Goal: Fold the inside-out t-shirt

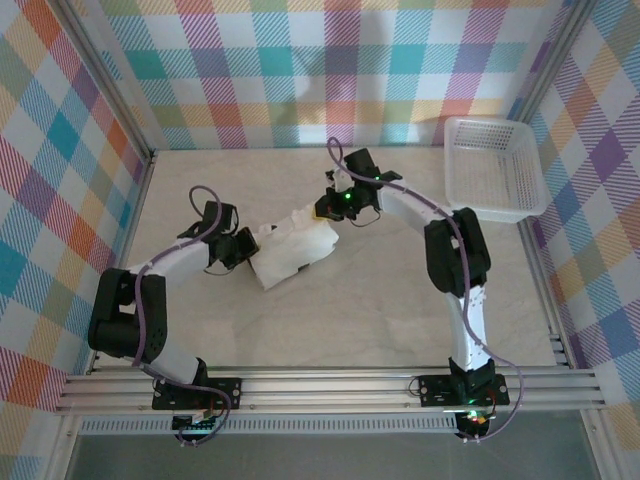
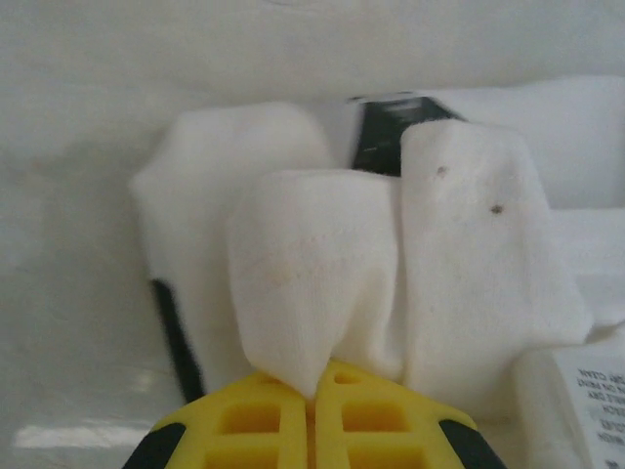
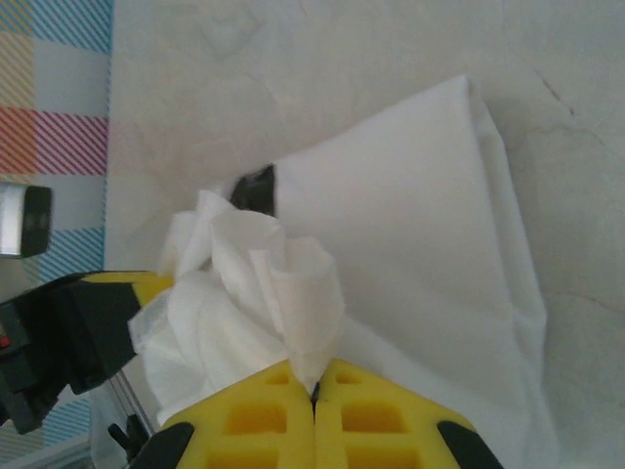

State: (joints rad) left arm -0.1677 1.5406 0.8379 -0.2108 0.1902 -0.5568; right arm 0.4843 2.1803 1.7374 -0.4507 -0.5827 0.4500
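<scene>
The white soft cloth t-shirt (image 1: 295, 250) lies bunched near the middle of the pale tabletop (image 1: 350, 330), the left jaws pinched tight on a fold at its nine o'clock edge, the right jaws closed on cloth at its one o'clock corner.

Both arms (image 1: 170, 262) pair white links with black joints and purple cables (image 1: 199, 191) behind the yellow, square-recessed fingers (image 2: 376, 403) of the left gripper (image 2: 313, 387) and right gripper (image 3: 314, 389).
</scene>
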